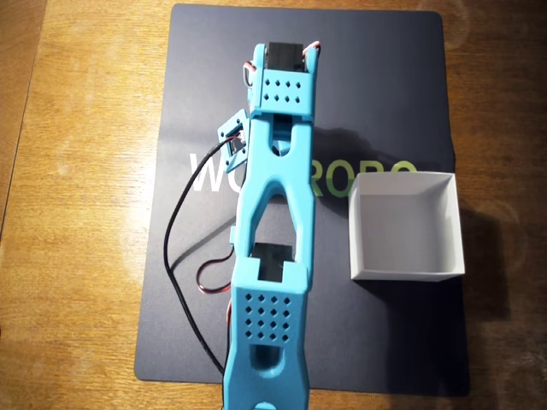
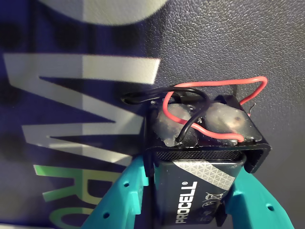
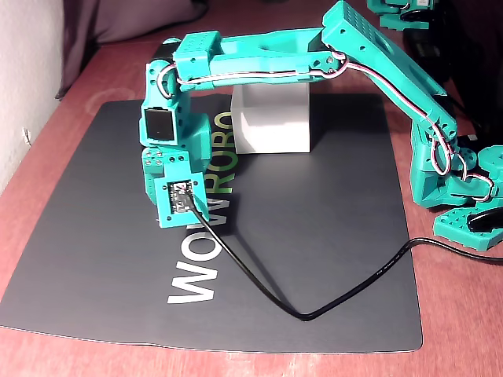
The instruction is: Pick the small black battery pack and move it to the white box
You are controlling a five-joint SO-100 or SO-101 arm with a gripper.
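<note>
— Two teal fingers (image 2: 121, 200) of my end effector (image 2: 190, 210) flank the small black battery pack (image 2: 200, 162) in the wrist view, closed against its sides, low over the dark mat (image 2: 238, 47).

— Firm enough?

— I judge so. I'd lift straight up, mind the red wire (image 2: 214, 86), then swing toward the white box (image 1: 406, 226) farther off.

Surface: wooden table (image 1: 77, 213), warm brown grain, reddish in the fixed view. Covering: dark rectangular mat (image 3: 314, 228) with rounded corners, printed with large white and green lettering (image 1: 209, 175), lying flat on the table. Backdrop: pale wall (image 3: 23, 71) at left of the fixed view; grey fabric (image 3: 134, 20) behind the table's far edge. Lighting: warm, casting soft shadows on the mat.
</note>
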